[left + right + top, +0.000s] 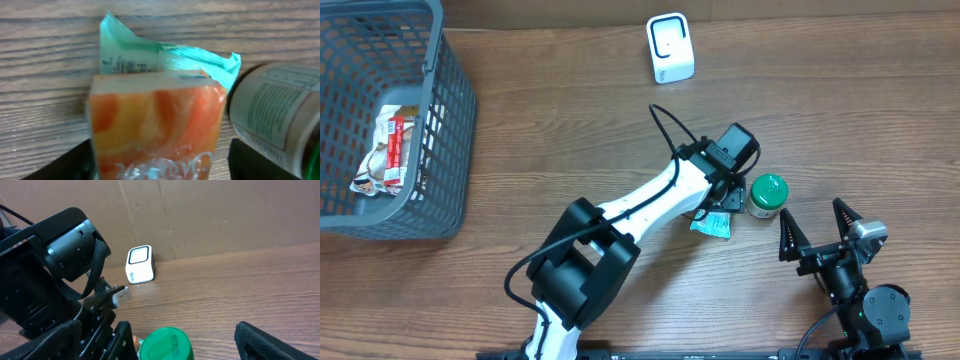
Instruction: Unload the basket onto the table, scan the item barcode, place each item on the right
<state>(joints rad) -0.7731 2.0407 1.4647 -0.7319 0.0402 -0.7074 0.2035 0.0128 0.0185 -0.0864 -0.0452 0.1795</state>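
Note:
The item is an orange and teal snack packet (155,125) lying flat on the wooden table, its teal end showing in the overhead view (712,223). My left gripper (160,167) is low over it and open, one dark finger (75,162) at each side and a clear gap on the right. From above, the left gripper (718,207) is mostly hidden under its wrist. A white barcode scanner (670,48) stands at the back, also seen from the right wrist (139,264). My right gripper (812,222) rests open and empty at the front right.
A jar with a green lid (767,194) stands right beside the packet, close to the left gripper's right finger (270,120). A grey plastic basket (450,130) with more packets sits at the far left. The left arm's cable loops above its wrist.

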